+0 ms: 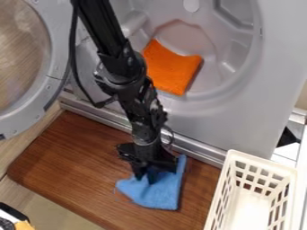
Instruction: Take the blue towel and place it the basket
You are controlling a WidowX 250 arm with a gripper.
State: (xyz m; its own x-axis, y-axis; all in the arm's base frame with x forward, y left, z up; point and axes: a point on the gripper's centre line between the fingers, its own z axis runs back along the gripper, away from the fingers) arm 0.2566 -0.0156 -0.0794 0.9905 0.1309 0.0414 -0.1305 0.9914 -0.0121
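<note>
On brown wood (72, 161), a blue towel (159, 195) under the end effector (146, 178).

I log an orange cloth (173, 68) inside the grey drum (231, 47), round door (51, 90) open, wooden bench (72, 155) below.

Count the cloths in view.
2. The blue towel lies on the wooden board, under the gripper; the orange cloth sits inside the drum. Another could be hidden behind the arm.
</note>
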